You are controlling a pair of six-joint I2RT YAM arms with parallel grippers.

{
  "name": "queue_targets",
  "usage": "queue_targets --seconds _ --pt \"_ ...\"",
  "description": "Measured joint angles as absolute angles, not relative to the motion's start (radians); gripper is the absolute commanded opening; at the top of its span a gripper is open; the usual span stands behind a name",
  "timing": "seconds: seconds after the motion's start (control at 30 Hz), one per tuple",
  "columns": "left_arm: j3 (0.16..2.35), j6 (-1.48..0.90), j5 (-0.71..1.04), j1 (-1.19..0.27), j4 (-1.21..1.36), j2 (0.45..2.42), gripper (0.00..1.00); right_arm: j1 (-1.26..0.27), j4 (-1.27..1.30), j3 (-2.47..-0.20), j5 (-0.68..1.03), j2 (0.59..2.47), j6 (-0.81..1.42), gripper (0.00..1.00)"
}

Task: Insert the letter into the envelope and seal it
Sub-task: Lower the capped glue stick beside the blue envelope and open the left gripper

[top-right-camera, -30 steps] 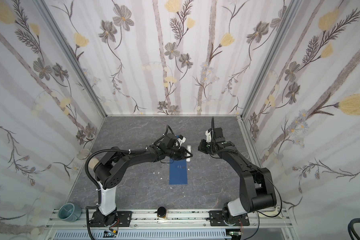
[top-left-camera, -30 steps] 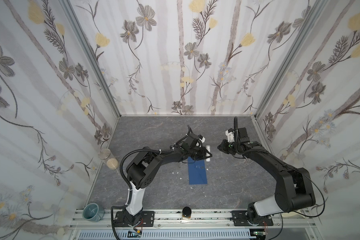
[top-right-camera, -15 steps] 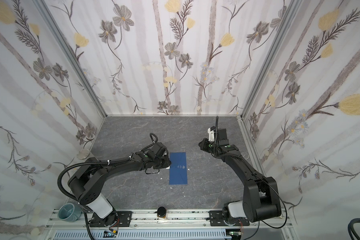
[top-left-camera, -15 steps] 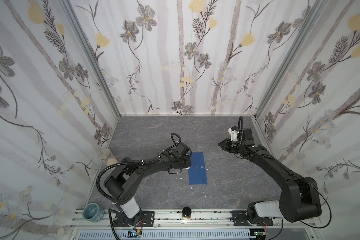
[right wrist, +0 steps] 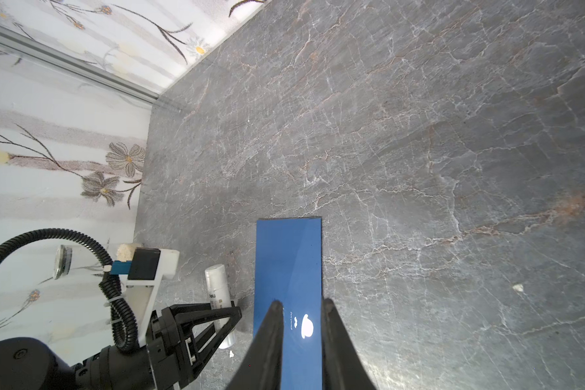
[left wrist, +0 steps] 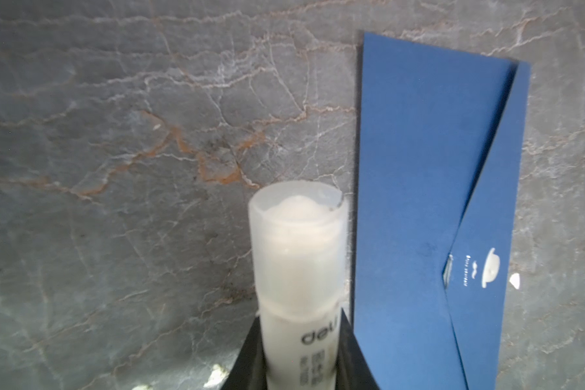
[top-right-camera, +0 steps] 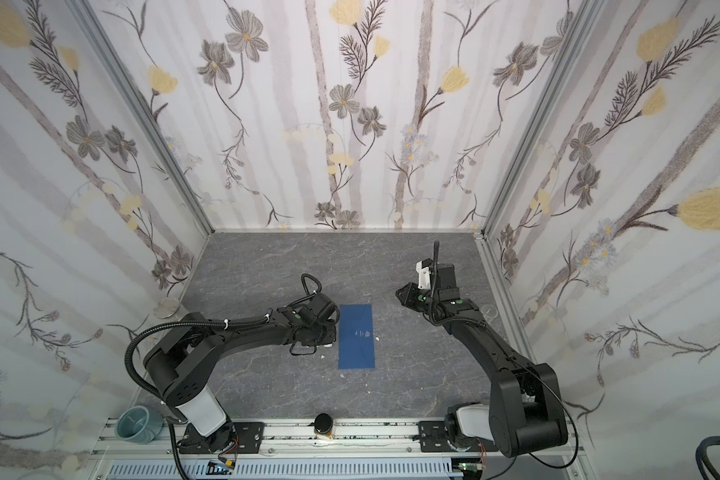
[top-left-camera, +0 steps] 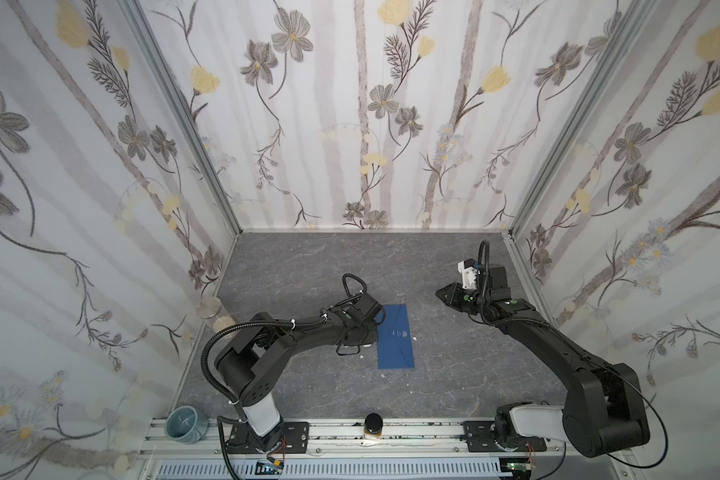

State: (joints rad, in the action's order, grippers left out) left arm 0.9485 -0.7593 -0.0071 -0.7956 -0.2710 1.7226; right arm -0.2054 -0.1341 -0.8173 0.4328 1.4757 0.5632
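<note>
Grey marbled tabletop (top-left-camera: 308, 266), floral walls; teal cup (top-left-camera: 186, 424) & dark jar (top-left-camera: 373, 424) at front rail. Envelope (top-left-camera: 395, 337) lies flat mid-table, flap down. L gripper (left wrist: 299, 337) clamps glue stick (left wrist: 298, 256) just beside envelope's left edge. R gripper (right wrist: 301, 302) slightly parted, empty, well apart at right-rear.

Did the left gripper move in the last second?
Yes. The left gripper was over the envelope's far end; now it is off it, by its left edge, nearer the front.
</note>
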Motion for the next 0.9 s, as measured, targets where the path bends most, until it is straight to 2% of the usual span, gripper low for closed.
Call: queue_targets --seconds 0.3,0.73,0.9 --pt "0.98 -0.738 -0.016 -0.8 -0.277 1.754 0.43 -0.202 -0.132 -0.802 0.434 1.465 0.57 0.25" --pt "0.998 -0.737 -0.023 -0.801 -0.285 1.755 0.43 -0.196 -0.131 -0.786 0.434 1.438 0.575 0.28" --pt "1.008 -0.741 -0.03 -0.801 -0.288 1.721 0.52 -0.194 -0.132 -0.786 0.434 1.421 0.576 0.29"
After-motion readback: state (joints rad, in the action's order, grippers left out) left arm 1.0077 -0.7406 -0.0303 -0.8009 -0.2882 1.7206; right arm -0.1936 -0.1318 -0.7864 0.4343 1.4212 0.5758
